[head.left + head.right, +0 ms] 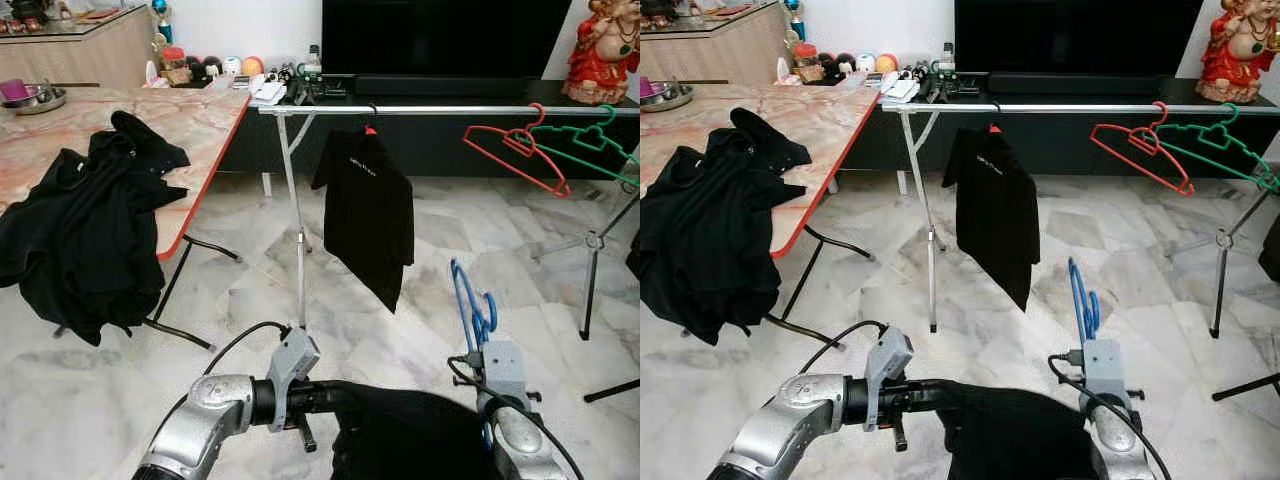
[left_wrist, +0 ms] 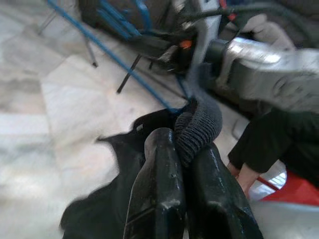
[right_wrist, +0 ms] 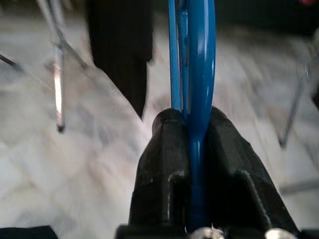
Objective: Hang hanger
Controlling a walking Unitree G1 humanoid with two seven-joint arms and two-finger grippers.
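Bottom of the head view, nearest the camera: both silver arms are raised in front of the robot. The left gripper (image 2: pixel 192 144) has its two black fingers (image 2: pixel 157 194) pressed together on the ribbed collar of a black fabric garment (image 1: pixel 420 435), which hangs in a dark bundle between the two arms at bottom centre. The right gripper (image 3: pixel 194 134) is clamped on a blue plastic clothes hanger (image 1: pixel 470 305); the blue bar runs straight between the two pads in the right wrist view. The hanger stands upright above the right wrist, at lower right of the head view, its hook at the right side.

Middle ground: white and grey marble tile floor (image 1: pixel 110 400). At left, a folding table with a pink marble-pattern top and red edge (image 1: pixel 195 130) carries a crumpled black garment (image 1: pixel 85 225) that droops over its near edge.

Further back, centre: a silver metal clothes rail on thin tripod legs (image 1: pixel 430 110) runs across the upper half of the frame. A black T-shirt (image 1: pixel 368 215) hangs from it at centre. Towards the upper right, an empty red plastic hanger (image 1: pixel 515 155) and an empty green plastic hanger (image 1: pixel 590 145) hang on the same rail, just beside each other.

Farthest: a low black cabinet with a dark television screen (image 1: pixel 440 40) against the wall; a red and gold figurine (image 1: pixel 605 50) at the upper right corner; small cluttered items on the cabinet's left end.
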